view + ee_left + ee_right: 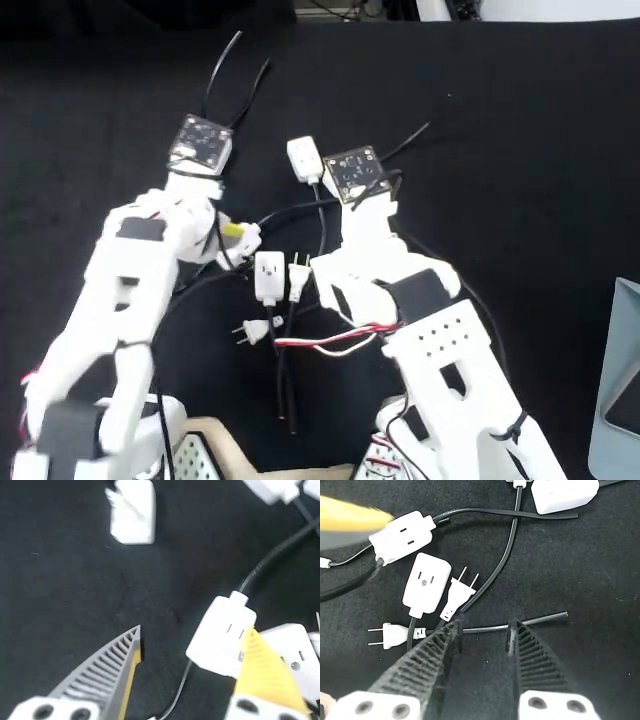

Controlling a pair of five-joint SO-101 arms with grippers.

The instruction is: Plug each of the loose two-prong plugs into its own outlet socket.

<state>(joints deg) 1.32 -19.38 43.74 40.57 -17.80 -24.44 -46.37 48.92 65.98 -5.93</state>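
Note:
Two loose white two-prong plugs lie on the black cloth: one plug (456, 594) (298, 274) beside a three-hole socket (426, 584) (268, 276), the other plug (387, 635) (254, 332) nearer the arm bases. A two-slot socket (220, 637) (402, 530) lies below the yellow finger (260, 665) of my left gripper (194, 632) (243, 235), which is open with the grey finger (117, 662) well apart. My right gripper (484, 629) is part open well above the cloth, a short way from the first plug, with only a thin black cable (535, 620) running past its tips.
Another white socket (305, 158) (565, 492) (132, 512) lies farther back. Black cables (322, 215) cross among the sockets and plugs. Red and white wires (330, 345) trail from the right arm. A grey bin (620, 390) stands at the right edge.

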